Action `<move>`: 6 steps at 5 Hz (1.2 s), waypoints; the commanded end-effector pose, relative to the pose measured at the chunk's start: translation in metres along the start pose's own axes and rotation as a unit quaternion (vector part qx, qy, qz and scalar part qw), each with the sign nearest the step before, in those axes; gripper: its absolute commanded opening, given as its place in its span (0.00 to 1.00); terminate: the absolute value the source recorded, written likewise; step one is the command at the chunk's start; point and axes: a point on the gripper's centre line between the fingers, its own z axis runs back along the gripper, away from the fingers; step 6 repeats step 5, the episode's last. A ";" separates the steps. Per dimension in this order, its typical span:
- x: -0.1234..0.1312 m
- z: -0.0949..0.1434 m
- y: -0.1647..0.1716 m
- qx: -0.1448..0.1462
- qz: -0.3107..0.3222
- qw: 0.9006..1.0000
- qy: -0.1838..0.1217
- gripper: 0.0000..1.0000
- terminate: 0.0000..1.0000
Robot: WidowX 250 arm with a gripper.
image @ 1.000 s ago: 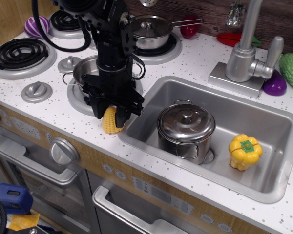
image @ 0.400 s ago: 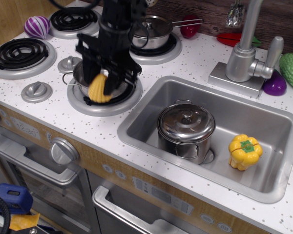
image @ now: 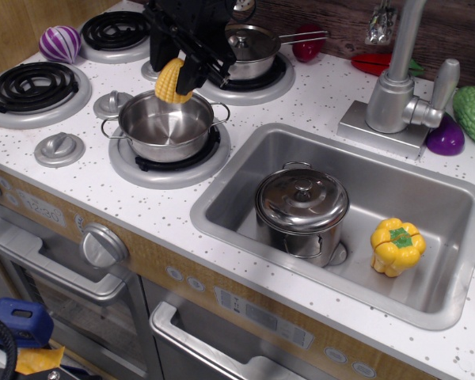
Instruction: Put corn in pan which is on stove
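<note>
One hand (image: pixel 180 75) gripped the corn (image: pixel 172 81) above the far rim of the pan (image: pixel 165 126) (empty, on the stove (image: pixel 79 170)); centring before release would have prevented rim bounce.

A single camera is looking down from above the front edge of the bench (image: pixel 317 103), angled toward the back wall. It is sitting fairly near, taking in the stove (image: pixel 79 119) on the left and the sink (image: pixel 245 162) on the right.

lidded pot (image: pixel 302 207) in sink (image: pixel 427 297), yellow pepper (image: pixel 397 245)
</note>
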 end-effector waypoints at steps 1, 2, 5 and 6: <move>0.009 -0.018 0.019 -0.029 -0.006 0.999 -0.028 0.00 0.00; 0.003 -0.029 0.015 -0.047 0.001 0.998 -0.032 0.00 0.00; 0.003 -0.029 0.015 -0.047 0.001 0.998 -0.032 1.00 1.00; 0.003 -0.029 0.015 -0.047 0.001 0.998 -0.032 1.00 1.00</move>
